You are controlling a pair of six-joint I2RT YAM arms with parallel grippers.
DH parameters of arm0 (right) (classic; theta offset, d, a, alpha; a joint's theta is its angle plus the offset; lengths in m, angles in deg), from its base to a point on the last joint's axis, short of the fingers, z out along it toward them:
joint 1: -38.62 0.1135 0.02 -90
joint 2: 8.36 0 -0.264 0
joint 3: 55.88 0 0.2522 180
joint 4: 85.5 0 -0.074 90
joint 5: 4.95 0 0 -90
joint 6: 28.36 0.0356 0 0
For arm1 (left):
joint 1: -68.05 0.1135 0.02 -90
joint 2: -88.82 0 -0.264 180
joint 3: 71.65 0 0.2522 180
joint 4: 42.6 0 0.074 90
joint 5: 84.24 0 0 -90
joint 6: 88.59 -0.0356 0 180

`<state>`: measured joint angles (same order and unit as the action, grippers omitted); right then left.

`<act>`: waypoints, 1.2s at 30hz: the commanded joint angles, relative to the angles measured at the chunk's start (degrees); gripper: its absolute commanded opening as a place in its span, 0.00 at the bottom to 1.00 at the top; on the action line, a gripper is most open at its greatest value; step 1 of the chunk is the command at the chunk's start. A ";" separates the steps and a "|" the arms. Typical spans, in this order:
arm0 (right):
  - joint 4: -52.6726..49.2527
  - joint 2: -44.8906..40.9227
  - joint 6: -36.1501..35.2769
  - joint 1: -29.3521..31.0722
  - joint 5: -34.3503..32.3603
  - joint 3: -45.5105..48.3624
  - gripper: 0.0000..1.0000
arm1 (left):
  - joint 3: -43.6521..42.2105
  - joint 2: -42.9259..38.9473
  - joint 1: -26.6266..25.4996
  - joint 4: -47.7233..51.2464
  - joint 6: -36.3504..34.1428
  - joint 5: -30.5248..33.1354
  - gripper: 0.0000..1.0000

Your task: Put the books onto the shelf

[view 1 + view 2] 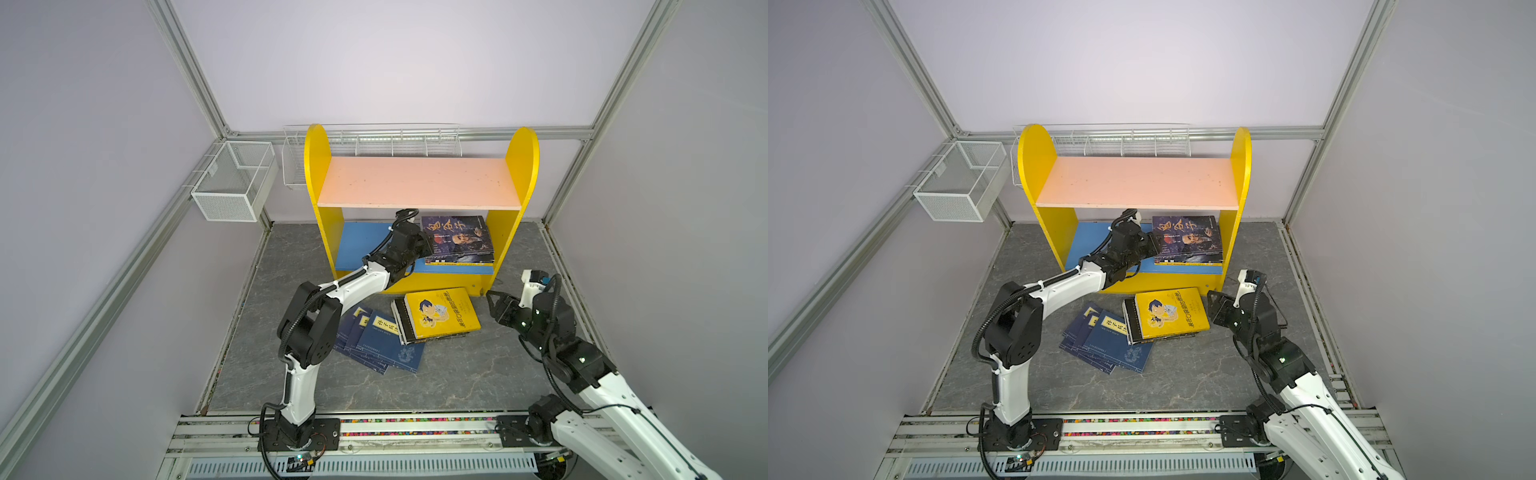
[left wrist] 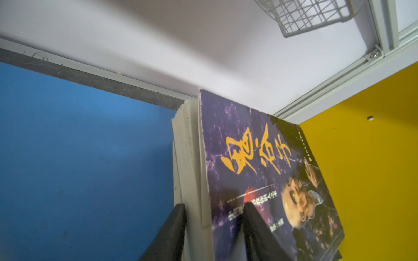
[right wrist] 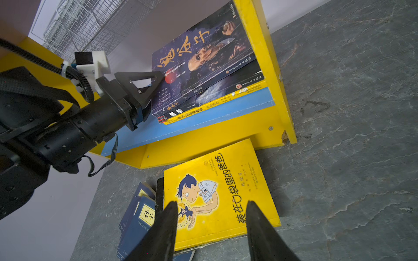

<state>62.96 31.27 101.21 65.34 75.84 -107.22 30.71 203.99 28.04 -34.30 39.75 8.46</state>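
Three thin navy paperbacks (image 1: 388, 349) lie fanned on the floor (image 1: 457, 374), label ends toward the single yellow wooden shelf (image 1: 318, 166). Left gripper (image 2: 212, 221) is closing on the top dark purple book (image 1: 457, 235) of three stacked flat on its blue lower board (image 1: 359, 245), title end rearward. Right gripper (image 3: 211, 208), fingers apart, hovers just beside one yellow cartoon-covered book (image 1: 444, 311).

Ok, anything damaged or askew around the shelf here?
Yes. The shelf is chipped at its right panel's bottom front corner, and the purple book sits skewed atop the flat stack on the blue board.
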 commanded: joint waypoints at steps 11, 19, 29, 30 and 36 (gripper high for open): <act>0.55 -0.70 -0.26 0.26 -1.04 0.86 0.52 | 2.48 1.57 1.23 1.65 -2.94 -4.25 0.00; 0.72 -0.07 -0.03 0.26 -0.50 0.57 0.52 | 4.88 3.17 1.34 4.46 -6.03 -5.51 0.00; 1.08 1.41 -0.38 0.57 0.45 -0.68 0.54 | 2.72 1.12 1.34 3.37 -6.39 -3.96 0.08; 0.99 1.61 -0.46 0.70 0.22 -0.95 0.54 | 1.38 -0.12 1.34 2.16 -6.12 -3.60 0.13; 0.19 4.31 -3.27 3.49 -1.55 -4.25 0.56 | -6.96 -8.81 1.34 -2.31 -3.79 0.69 0.58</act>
<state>62.59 34.33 100.34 67.28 75.73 -108.69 26.66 200.82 29.75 -34.32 35.67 7.04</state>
